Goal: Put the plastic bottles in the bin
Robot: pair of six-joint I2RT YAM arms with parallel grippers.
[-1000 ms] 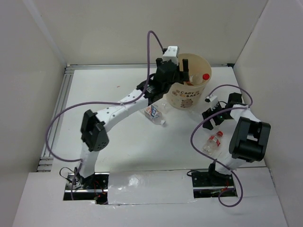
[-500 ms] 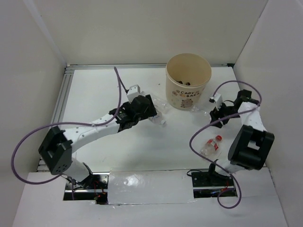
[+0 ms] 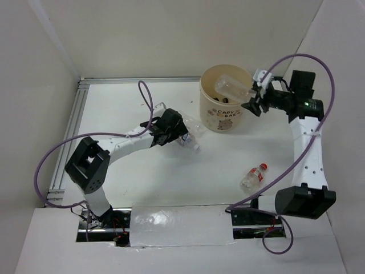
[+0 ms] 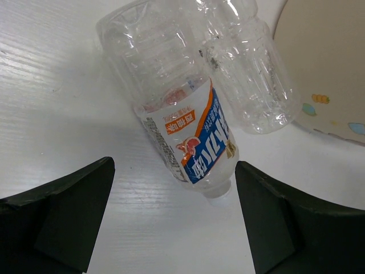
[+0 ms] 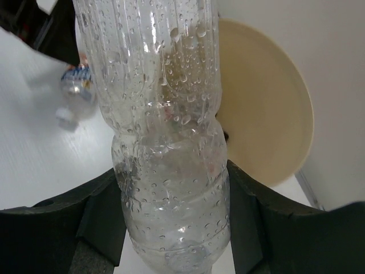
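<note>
Right jaws clamped on clear bottle point(image 3: 232, 87) over bin point(image 3: 217, 117) rim | left jaws apart, labelled bottle point(image 4: 188, 142) between

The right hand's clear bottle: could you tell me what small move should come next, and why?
Probably open the right hand: it is clamped on the clear bottle, which in the top view lies over the bin's open mouth, so releasing should drop it in.
</note>
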